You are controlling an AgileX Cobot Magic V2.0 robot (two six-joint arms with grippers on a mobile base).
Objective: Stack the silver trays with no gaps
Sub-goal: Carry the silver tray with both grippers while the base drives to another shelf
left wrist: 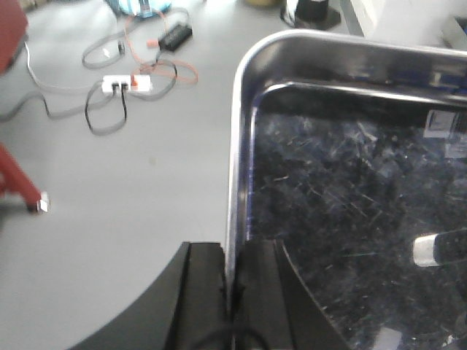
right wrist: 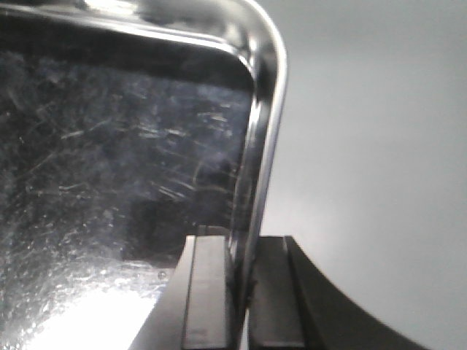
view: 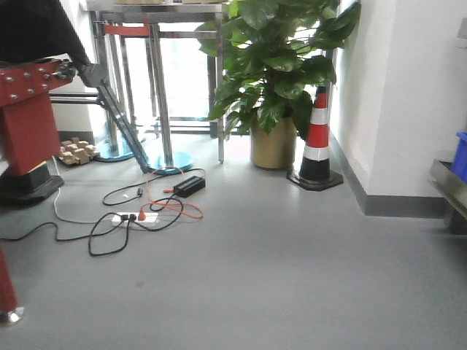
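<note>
The front-facing view shows no silver tray and neither end effector. It shows the grey floor (view: 292, 277), a tangle of cables (view: 131, 219), a potted plant (view: 277, 80) and a traffic cone (view: 317, 138).

In the left wrist view, the silver tray (left wrist: 350, 182) fills the right side, its scratched inside open to the camera. The left end effector (left wrist: 233, 299) is closed on the tray's left rim, one finger outside and one inside, a pinch that suits a thin flared edge. Beyond the tray's far corner lie bare floor and a power strip (left wrist: 128, 84), so the tray seems to be carried in the air, not resting on a table.

In the right wrist view, the right end effector (right wrist: 241, 292) is clamped the same way on the tray's right rim. Gripping opposite rims probably holds the tray level so it can settle squarely into another. No second tray shows beside or beneath it
</note>
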